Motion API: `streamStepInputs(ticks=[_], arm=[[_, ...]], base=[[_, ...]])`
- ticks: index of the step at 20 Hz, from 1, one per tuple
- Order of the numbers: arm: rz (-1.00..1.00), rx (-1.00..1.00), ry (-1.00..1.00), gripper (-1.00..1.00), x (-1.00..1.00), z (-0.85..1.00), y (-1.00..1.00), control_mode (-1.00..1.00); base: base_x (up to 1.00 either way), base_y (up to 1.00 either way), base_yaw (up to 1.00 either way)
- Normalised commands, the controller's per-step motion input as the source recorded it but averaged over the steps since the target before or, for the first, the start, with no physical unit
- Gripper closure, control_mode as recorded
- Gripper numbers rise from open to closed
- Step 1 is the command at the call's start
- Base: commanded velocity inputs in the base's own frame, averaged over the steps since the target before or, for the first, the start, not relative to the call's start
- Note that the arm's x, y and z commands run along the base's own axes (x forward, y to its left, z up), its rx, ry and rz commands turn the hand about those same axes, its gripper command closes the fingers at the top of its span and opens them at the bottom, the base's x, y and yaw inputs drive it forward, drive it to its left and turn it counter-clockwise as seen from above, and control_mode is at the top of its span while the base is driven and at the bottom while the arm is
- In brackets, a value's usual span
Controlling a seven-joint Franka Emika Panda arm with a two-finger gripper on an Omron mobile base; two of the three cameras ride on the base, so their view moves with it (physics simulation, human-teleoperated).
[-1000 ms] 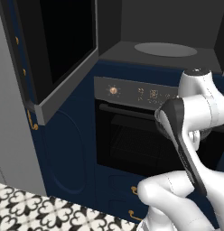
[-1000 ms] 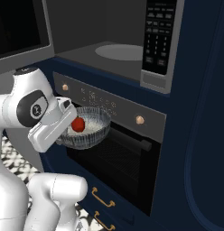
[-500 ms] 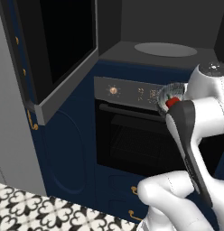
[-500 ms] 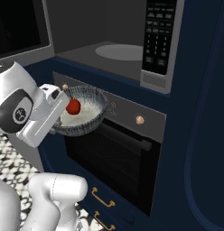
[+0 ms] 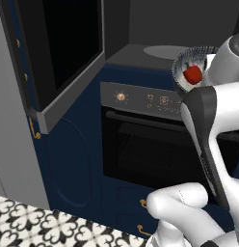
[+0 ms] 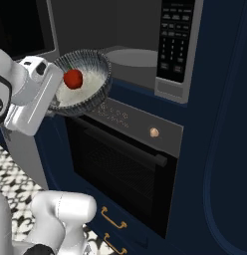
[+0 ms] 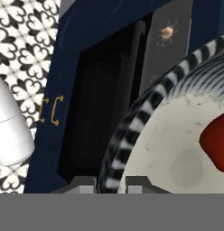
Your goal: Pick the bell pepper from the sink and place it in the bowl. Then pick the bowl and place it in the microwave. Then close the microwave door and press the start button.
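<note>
My gripper (image 7: 111,183) is shut on the near rim of the ribbed dark grey bowl (image 6: 90,74), holding it tilted in the air. The red bell pepper (image 6: 73,78) lies inside it on the pale bottom. In the left base view the bowl (image 5: 198,57) and pepper (image 5: 192,75) hang just in front of the open microwave (image 5: 140,29), level with its round turntable (image 5: 162,52). The microwave door (image 5: 68,53) stands swung out to the left. In the hand view the bowl's striped rim (image 7: 132,131) runs between my fingertips, and the pepper (image 7: 215,140) is at the right edge.
Below the bowl is the black oven (image 6: 125,164) with its bar handle (image 6: 120,144) and gold knobs (image 6: 154,132). The microwave's button panel (image 6: 175,45) is right of the cavity. Navy cabinets (image 6: 220,124) flank it, with patterned floor tiles (image 5: 34,224) below.
The arm has lifted the bowl with the pepper from oven-panel height up to the level of the microwave opening. The grip has stayed the same.
</note>
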Motion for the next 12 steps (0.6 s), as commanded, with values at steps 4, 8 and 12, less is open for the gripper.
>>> streamStepInputs(ticks=[4, 8, 12], arm=[[0.03, -0.05, -0.03, 1.00, 0.42, 0.56, 0.00, -1.00], [0.02, 0.00, -0.12, 1.00, 0.75, 0.26, 0.00, -1.00], [0.00, 0.00, -0.13, 1.00, 0.87, 0.28, -0.07, -1.00]], base=[[0.00, 0.00, 0.00], [0.00, 0.00, 0.00], [0.00, 0.00, 0.00]])
